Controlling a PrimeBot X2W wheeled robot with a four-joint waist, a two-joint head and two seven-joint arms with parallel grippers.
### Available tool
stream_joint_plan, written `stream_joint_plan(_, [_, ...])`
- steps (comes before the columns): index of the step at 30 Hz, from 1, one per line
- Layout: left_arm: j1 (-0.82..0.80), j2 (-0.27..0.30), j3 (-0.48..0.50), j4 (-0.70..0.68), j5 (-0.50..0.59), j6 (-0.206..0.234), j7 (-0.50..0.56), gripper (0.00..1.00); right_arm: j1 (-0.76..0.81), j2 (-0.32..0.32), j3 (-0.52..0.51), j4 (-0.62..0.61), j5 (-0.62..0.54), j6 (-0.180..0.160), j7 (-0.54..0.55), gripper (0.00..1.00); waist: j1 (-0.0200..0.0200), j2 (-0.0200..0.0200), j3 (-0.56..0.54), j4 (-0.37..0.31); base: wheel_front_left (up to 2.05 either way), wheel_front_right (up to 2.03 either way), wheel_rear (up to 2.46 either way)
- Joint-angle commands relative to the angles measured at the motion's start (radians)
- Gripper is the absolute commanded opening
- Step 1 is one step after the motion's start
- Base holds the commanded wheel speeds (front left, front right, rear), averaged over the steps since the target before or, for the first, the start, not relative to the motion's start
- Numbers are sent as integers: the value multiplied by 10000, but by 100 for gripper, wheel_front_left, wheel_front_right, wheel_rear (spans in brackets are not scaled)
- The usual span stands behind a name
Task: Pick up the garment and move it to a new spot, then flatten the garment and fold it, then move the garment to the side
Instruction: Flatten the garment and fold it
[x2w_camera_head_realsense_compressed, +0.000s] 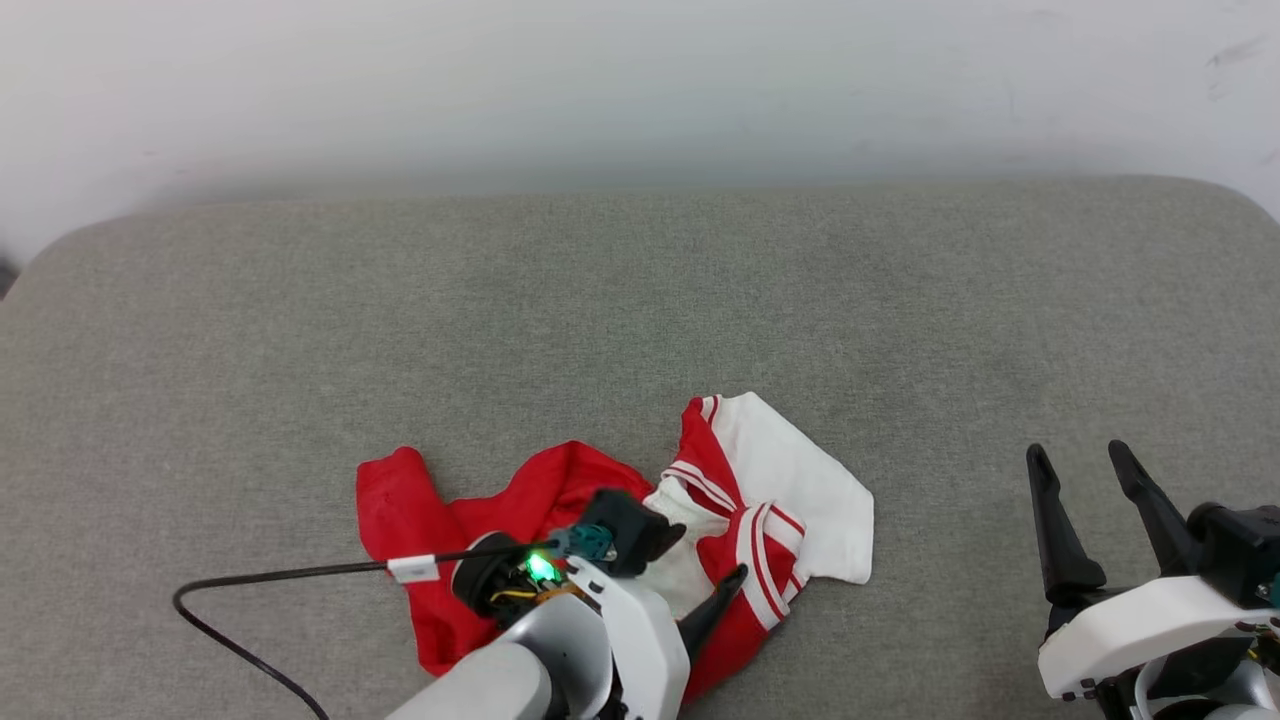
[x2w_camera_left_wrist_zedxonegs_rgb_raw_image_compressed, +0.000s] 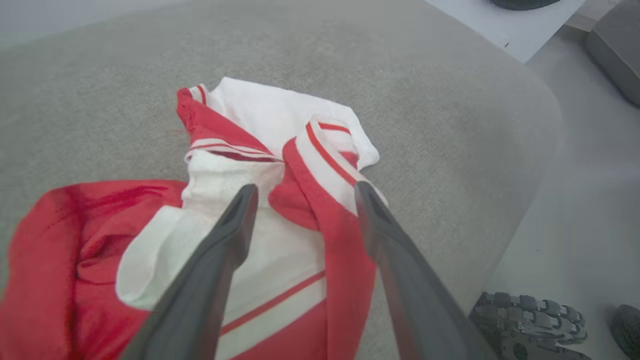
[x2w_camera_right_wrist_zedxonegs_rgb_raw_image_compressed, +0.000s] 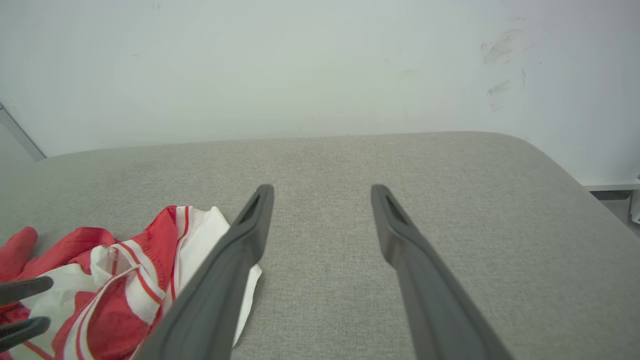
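Lying crumpled near the front edge of a grey fabric-covered table (x2w_camera_head_realsense_compressed: 900, 300), a little left of its middle, is one garment (x2w_camera_head_realsense_compressed: 560, 480): red cloth with white sleeves and red-and-white striped trim. Two end effectors are in view. The left end effector (x2w_camera_left_wrist_zedxonegs_rgb_raw_image_compressed: 305, 195) is over the garment with its two dark fingers spread wide on either side of a red-and-white fold, gripping nothing; whether the tips touch the cloth cannot be told. The right end effector (x2w_camera_head_realsense_compressed: 1077, 450) is by the table's front right corner, well apart from the garment, its fingers wide and empty. One black cable (x2w_camera_head_realsense_compressed: 250, 580) trails from the left wrist, where one green light (x2w_camera_head_realsense_compressed: 540, 567) glows.
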Motion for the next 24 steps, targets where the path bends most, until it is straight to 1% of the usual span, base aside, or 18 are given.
stream_joint_plan(1, [-132,86,103,-66,58,62,-74,100,78,8,6,-62,-12,-7,-7,100,0,-1,-37,33,0,0,0])
stream_joint_plan(4, [-258,336,419,-262,-68,238,-41,100,111,9,26,-67,18,-7,12,100,0,-1,-91,64,0,0,0])
stream_joint_plan(7, [-539,689,616,-279,-193,271,438,100,55,9,84,-69,60,-7,9,100,0,-1,-11,39,0,0,0])
stream_joint_plan(11, [-895,1112,622,-81,-533,54,1514,100,-71,8,137,-18,90,-7,-7,100,0,-1,209,-79,0,0,0])
stream_joint_plan(15, [-1102,1324,464,136,-913,-261,2498,100,-191,8,142,68,128,-7,-60,100,0,-1,398,-249,0,0,0])
stream_joint_plan(18, [-1130,1389,350,233,-1154,-421,3024,100,-216,8,146,141,187,-7,-125,100,0,-1,471,-355,0,0,0])
stream_joint_plan(19, [-1159,1418,352,228,-1162,-434,3068,68,-207,9,147,167,198,-7,-153,100,0,-1,482,-386,0,0,0])
stream_joint_plan(20, [-1176,1430,357,227,-1176,-424,3085,33,-201,9,132,193,222,-7,-154,100,0,-1,487,-410,0,0,0])
stream_joint_plan(21, [-1165,1428,355,227,-1193,-425,3079,0,-196,9,124,218,224,-7,-178,100,0,-1,491,-430,0,0,0])
stream_joint_plan(24, [-1237,1461,408,195,-1053,-401,2844,0,-195,9,94,282,219,-7,-216,100,0,-1,479,-438,0,0,0])
